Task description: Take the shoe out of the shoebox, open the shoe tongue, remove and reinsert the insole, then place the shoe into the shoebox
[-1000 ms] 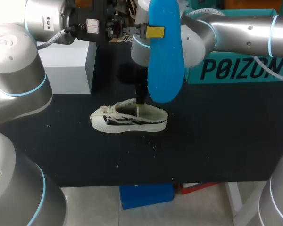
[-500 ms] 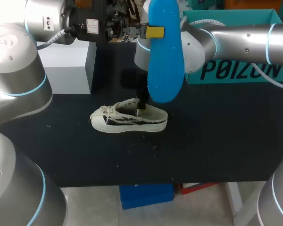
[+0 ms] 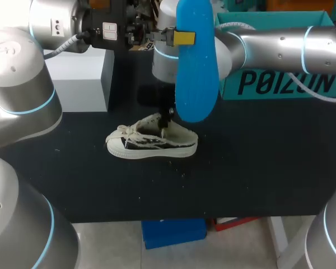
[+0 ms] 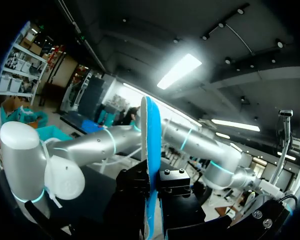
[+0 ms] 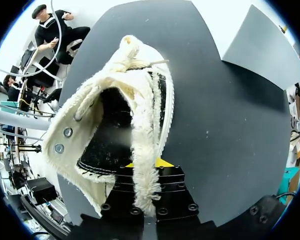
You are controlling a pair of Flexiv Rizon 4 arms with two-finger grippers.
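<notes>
Roughly speaking, the widest open stretch of the black table (image 3: 241, 179) lies on the near side of the right gripper (image 3: 165, 116), running out to the front edge, with more bare surface to either side of it. Behind that gripper and off to its right stands the teal shoebox (image 3: 280, 84) at the far edge. A grey box (image 3: 78, 78) sits behind and to its left, so the room there is tighter.

The right arm comes in from the right and reaches past the middle, its gripper pointing down into the shoe (image 3: 151, 143). The shoe rests on its sole directly under the gripper, toe pointing away to the gripper's left. In the right wrist view the frayed cream edge of the shoe's opening runs between the two fingers, with a yellow tip showing on each side, so the fingers are pinched on that edge.

The left gripper (image 3: 182, 38) is held high above and just behind the shoe. Its fingers are clamped on the blue insole (image 3: 196, 73), which hangs upright, its lower end just above the shoe's heel end. The left wrist view shows the insole edge-on between the two black finger blocks.

Compared with a second ago, the right arm has swung a little leftward, and the shoe has shifted slightly left with it. The insole and left gripper have not moved.
</notes>
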